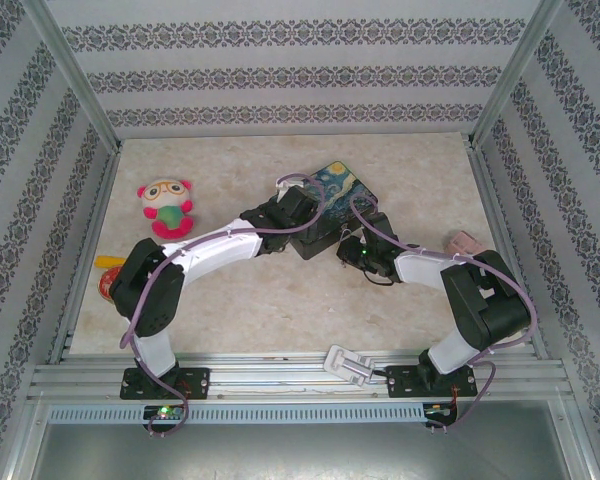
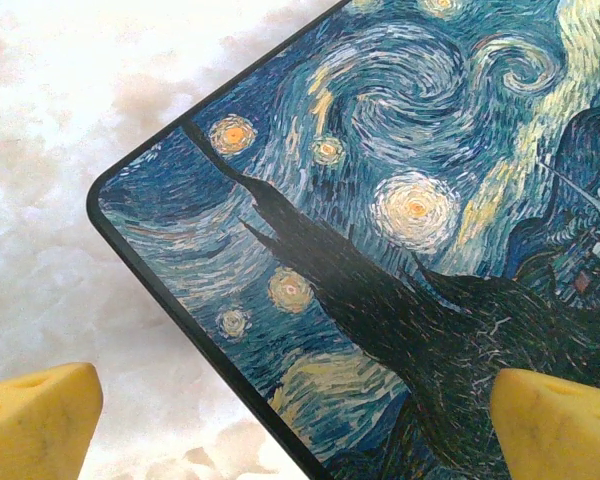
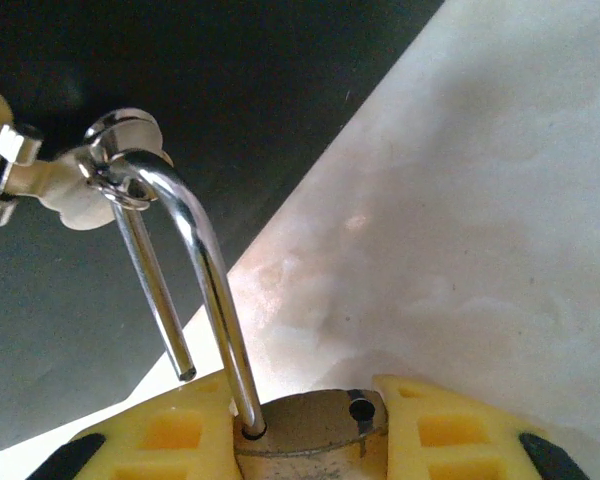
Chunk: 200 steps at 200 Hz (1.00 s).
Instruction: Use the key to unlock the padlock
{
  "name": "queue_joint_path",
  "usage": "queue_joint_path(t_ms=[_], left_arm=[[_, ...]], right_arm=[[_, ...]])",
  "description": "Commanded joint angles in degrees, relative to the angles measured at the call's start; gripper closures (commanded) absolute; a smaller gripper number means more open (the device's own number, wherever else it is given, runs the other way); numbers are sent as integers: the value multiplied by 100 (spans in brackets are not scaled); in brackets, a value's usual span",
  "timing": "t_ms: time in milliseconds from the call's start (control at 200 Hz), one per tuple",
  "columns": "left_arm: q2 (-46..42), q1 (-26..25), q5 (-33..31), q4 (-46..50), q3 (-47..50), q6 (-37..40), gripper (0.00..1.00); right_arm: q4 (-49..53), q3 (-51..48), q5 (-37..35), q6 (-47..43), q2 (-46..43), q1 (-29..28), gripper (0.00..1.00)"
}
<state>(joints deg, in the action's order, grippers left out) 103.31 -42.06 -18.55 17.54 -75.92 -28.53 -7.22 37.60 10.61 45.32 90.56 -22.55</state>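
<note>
Progress: your padlock (image 3: 305,435) reads as already unlocked; the short leg of the shackle (image 3: 205,260) stands clear of the body with its tip hanging free, and its socket shows as an empty dark hole on the top face
Left to do: little, I judge; the shackle's bend is hooked through the hasp (image 3: 65,185) on the tin (image 2: 380,220), so if you want the lock off as well as open, you must turn it and draw the free leg out of that ring
Key: you cannot tell where it is; the keyway end of the body is buried between the pads
Look: small brass-coloured body with a dull flat top, and a thin bright steel shackle, long and narrow, leaning left towards the hasp with its long leg seated in the body
Where: at the tin's dark side wall, about mid-desk (image 3: 460,220), with the body beside the tin and pale marbled surface behind it
Right jaws: clamped on the padlock body, a yellow pad (image 3: 150,435) against each side
Left jaws: wide apart and holding nothing, poised over a corner of the painted lid, one pad over the desk and the other over the lid
Risk: while the bend is in the hasp, a straight pull would likely drag the tin with it, so ease the lock round first
</note>
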Motion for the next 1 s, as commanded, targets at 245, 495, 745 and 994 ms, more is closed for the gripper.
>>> queue_joint_path(t_ms=[245,495,745,994], left_arm=[[330,-64,-276,217,161,78,1],[344,-59,-377,320,275,25,1],[345,-56,-421,351,313,23,1],[339,-51,-411,364,317,23,1]], right_arm=[[-355,-79,-43,116,-127,170,100],[-428,-5,37,159,-48,248,100],[-555,54,83,242,63,353,100],[-700,142,164,311,207,470,100]])
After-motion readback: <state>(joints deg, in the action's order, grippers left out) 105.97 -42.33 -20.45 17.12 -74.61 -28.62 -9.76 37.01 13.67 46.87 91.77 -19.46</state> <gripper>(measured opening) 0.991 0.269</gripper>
